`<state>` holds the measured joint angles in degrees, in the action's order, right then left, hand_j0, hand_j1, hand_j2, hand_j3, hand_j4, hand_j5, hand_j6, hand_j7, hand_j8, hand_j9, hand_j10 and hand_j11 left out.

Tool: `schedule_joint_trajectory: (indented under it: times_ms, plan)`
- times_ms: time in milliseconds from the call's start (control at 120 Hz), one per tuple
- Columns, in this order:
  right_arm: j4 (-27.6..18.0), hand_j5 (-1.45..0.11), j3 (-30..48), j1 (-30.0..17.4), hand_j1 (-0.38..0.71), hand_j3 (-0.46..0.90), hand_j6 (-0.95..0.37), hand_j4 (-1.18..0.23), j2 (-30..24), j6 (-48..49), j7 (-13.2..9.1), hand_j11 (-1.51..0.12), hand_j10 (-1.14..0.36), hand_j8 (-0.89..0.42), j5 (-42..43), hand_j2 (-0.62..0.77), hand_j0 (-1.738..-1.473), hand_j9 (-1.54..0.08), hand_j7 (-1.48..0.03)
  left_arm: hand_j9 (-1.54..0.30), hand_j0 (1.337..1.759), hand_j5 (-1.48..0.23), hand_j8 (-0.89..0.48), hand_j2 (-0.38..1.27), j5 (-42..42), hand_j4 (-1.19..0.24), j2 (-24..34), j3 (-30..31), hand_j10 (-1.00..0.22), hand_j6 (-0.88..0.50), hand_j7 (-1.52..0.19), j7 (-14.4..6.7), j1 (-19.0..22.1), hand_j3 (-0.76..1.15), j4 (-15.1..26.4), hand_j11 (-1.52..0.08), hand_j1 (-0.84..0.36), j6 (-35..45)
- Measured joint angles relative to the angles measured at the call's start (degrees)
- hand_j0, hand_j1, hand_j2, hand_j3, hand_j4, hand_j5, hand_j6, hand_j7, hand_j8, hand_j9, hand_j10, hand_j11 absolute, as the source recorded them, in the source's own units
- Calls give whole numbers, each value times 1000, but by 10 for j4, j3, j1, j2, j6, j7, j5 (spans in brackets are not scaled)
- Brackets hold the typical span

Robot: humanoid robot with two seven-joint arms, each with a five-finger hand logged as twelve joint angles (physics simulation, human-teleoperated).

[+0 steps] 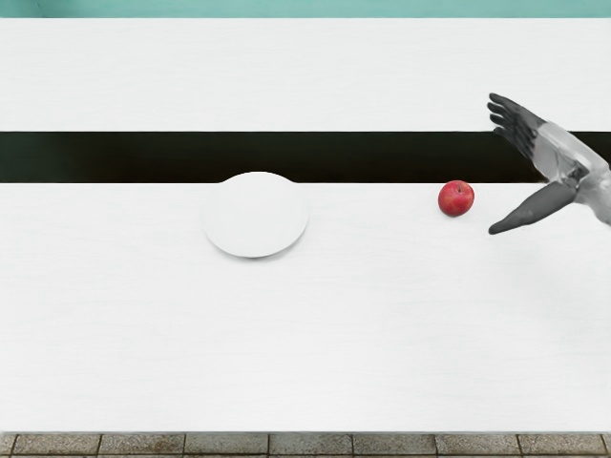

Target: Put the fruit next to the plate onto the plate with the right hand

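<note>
One broad white table (pixel 305 334) fills most of the head view, and everything else here is placed from the one white round plate (pixel 255 215) lying flat on it. The plate sits left of the picture's middle, at the table's far edge. Just behind the plate a single dark band (pixel 143 157) runs across the full width, and beyond that band lies one more white surface (pixel 286 76). A thin teal strip (pixel 305 8) lies along the top edge. Well below the plate, along the bottom edge, one narrow strip of brown tiled floor (pixel 286 445) shows.

One arm is in view, coming in from the right edge far to the right of the plate. Its grey right hand (pixel 556 160) holds nothing. The long fingers (pixel 511 116) fan out up and to the left, and the thumb (pixel 520 219) reaches down and to the left, well apart from them.

One small red round apple (pixel 456 198) rests on the table, well to the right of the plate and about level with it. It lies between the plate and the hand, near the thumb tip but not touching it.
</note>
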<state>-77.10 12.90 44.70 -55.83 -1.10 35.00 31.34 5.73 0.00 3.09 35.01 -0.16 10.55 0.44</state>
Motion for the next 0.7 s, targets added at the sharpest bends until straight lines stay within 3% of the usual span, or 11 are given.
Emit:
schedule_joint_trajectory:
  times_ms: [67, 108, 150, 275, 333, 525, 700]
  plan:
    - [-1, -1, -23, 47, -349, 0, -3, -2, -19, 43, -5, 0, -2, -2, 0, 6, -1658, 0, 0, -15, 1658, -15, -11, 3, 0, -11, 0, 0, -11, -11, -15, 0, 1, 0, 0, -15, 336, 0]
    - [-3, -1, -31, 74, -349, 0, -3, -2, -27, 64, -42, 0, -2, -2, -1, 6, -1658, 0, 0, -14, 1658, -14, -11, 3, 0, -11, 0, 0, -11, -11, -14, 0, 1, 0, 0, -14, 336, 0]
    - [-6, -1, -38, 98, -349, 0, -4, -2, -31, 78, -105, 0, -2, -3, -1, 6, -1658, 0, 0, -14, 1658, -14, -11, 3, 0, -11, 0, 0, -11, -11, -14, 0, 0, 0, 0, -14, 336, 0]
    - [-11, -1, -46, 148, -349, 0, -4, -3, -31, 94, -323, 0, -2, -3, 2, 5, -1658, 0, 0, -14, 1658, -14, -11, 3, 0, -11, 0, 0, -11, -11, -14, 0, -4, 0, 0, -14, 336, 0]
    - [-15, -1, -48, 166, -349, 0, -5, -3, -18, 62, -393, 0, -3, -4, 21, 5, -1658, 0, 0, -14, 1658, -14, -11, 3, 0, -11, 0, 0, -11, -11, -14, 0, -6, 0, 0, -14, 336, 0]
    - [-24, -1, -73, 228, -349, 0, -6, -4, 52, -77, -528, 0, -3, -5, 108, 3, -1658, 0, 0, -14, 1658, -14, -11, 3, 0, -11, 0, 0, -11, -11, -14, 0, -11, 0, 0, -14, 336, 0]
    - [-40, -1, -144, 300, -349, 0, -6, -4, 121, -140, -633, 0, -3, -5, 126, 3, -1658, 0, 0, -14, 1658, -14, -11, 2, 0, -11, 0, -1, -11, -11, -14, 0, -7, 0, 0, -14, 336, 0]
